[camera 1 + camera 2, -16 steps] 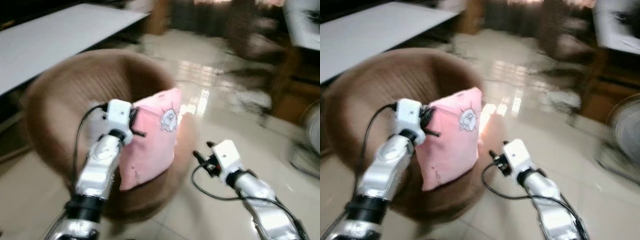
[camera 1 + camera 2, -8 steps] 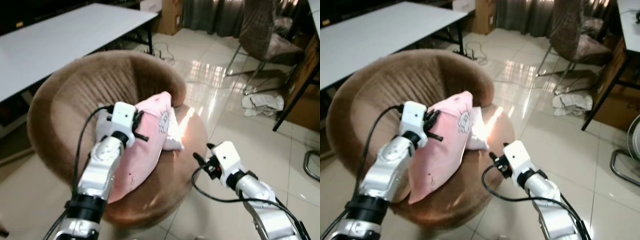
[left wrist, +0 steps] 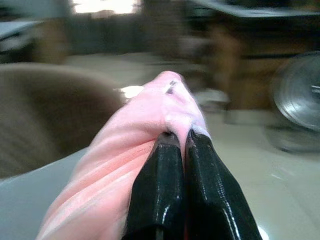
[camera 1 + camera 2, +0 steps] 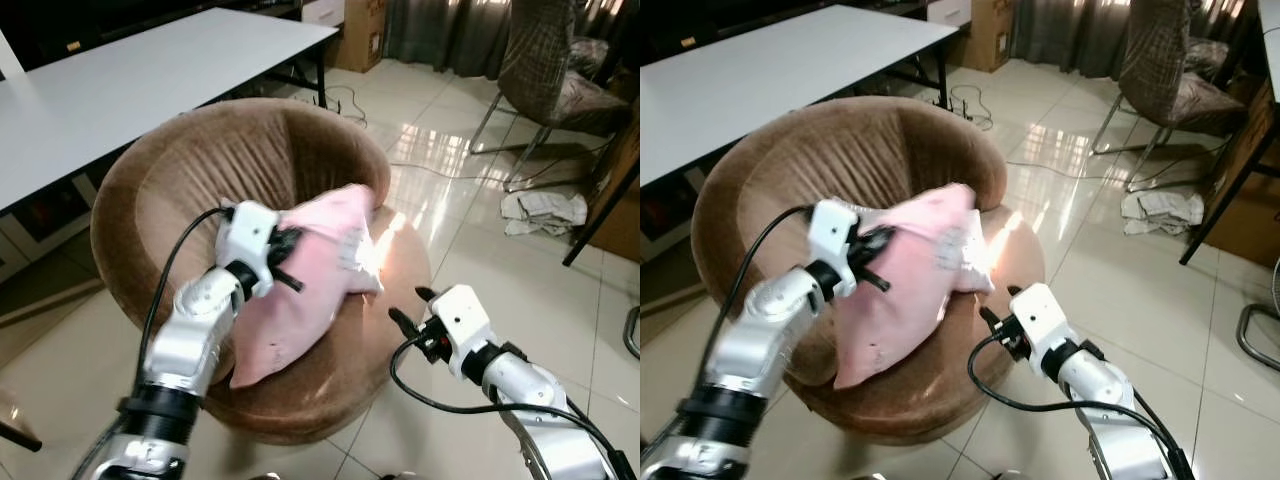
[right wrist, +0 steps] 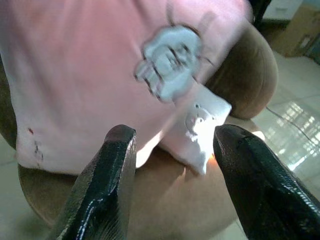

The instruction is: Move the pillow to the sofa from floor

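I count one pink pillow (image 4: pixel 305 275) over the one brown round sofa (image 4: pixel 200 170), pinched in my left end effector (image 3: pixel 177 137). My right end effector (image 5: pixel 172 135), fingers apart, hangs just beside the sofa's front rim. A white surface (image 4: pixel 130 85) stands behind the sofa on glossy tiled floor (image 4: pixel 470 260).

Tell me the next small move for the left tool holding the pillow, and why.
Probably keep the left tool shut and go on laying the pillow over the seat. Its fingers are shut on an edge of the pink pillow, which is still held over the seat of the round brown sofa chair, so it has yet to be laid down. The right tool hovers open beside the seat, holding nothing.
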Tool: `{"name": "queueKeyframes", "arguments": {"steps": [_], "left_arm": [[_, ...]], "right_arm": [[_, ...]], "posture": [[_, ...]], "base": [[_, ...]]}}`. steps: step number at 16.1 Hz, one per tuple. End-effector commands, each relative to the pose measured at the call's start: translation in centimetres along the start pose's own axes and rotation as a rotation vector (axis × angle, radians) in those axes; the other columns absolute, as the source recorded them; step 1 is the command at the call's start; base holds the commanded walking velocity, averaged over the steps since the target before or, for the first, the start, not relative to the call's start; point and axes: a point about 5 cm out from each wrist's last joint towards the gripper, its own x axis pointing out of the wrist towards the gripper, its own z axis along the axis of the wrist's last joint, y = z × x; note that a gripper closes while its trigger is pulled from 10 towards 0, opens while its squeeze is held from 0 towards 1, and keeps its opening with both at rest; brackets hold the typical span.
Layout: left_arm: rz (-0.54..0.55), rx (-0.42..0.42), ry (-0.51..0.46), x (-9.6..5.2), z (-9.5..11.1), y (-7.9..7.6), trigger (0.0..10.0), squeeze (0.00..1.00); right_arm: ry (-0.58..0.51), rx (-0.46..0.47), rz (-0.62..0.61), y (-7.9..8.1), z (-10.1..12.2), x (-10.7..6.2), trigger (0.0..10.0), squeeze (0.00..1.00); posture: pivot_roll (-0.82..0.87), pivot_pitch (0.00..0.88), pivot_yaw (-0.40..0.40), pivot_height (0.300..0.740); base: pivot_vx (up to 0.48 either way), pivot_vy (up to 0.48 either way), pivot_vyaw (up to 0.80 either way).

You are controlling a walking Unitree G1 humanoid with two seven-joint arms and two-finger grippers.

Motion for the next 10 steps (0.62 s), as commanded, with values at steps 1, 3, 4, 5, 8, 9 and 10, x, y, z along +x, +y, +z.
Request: {"name": "queueKeyframes", "arguments": {"steps": [1,3,4,5,8,9,10], "left_arm": [[-0.125,0.045,-0.023,-0.1,1.6,-0.8,10.0,0.00],[-0.158,0.043,0.002,-0.3,1.7,-0.5,10.0,0.00],[-0.136,-0.002,-0.018,0.0,2.2,0.0,10.0,0.00],[-0.131,-0.025,-0.033,0.2,2.8,0.3,10.0,0.00],[-0.072,0.032,0.038,1.3,1.9,1.2,10.0,0.00],[-0.024,0.072,0.079,1.9,1.1,1.6,10.0,0.00],[0.066,0.123,0.128,2.8,-0.1,2.2,10.0,0.00]], "right_arm": [[-0.005,0.000,-0.003,-0.4,0.3,-0.3,10.0,0.00],[-0.004,-0.002,0.013,-0.2,0.3,-0.4,10.0,0.00],[-0.012,-0.001,0.035,0.0,0.5,-0.5,10.0,0.00],[-0.020,0.001,0.045,-0.1,0.6,-0.7,10.0,0.00],[-0.019,0.007,0.071,-0.2,0.8,-1.3,10.0,0.00],[-0.014,0.008,0.079,0.0,0.7,-1.4,10.0,0.00],[-0.006,0.017,0.099,0.4,0.6,-1.5,10.0,0.00]], "posture": [[-0.07,0.050,0.072,0.740],[-0.06,0.052,0.075,0.740],[-0.06,0.052,0.075,0.740],[-0.07,0.057,0.079,0.740],[-0.07,0.067,0.077,0.740],[-0.08,0.073,0.077,0.740],[-0.09,0.085,0.075,0.740]], "base": [[0.000,0.000,0.00],[0.000,0.000,0.00],[0.000,0.000,0.00],[0.000,0.000,0.00],[0.000,0.000,0.00],[0.000,0.000,0.00],[0.000,0.000,0.00]]}}
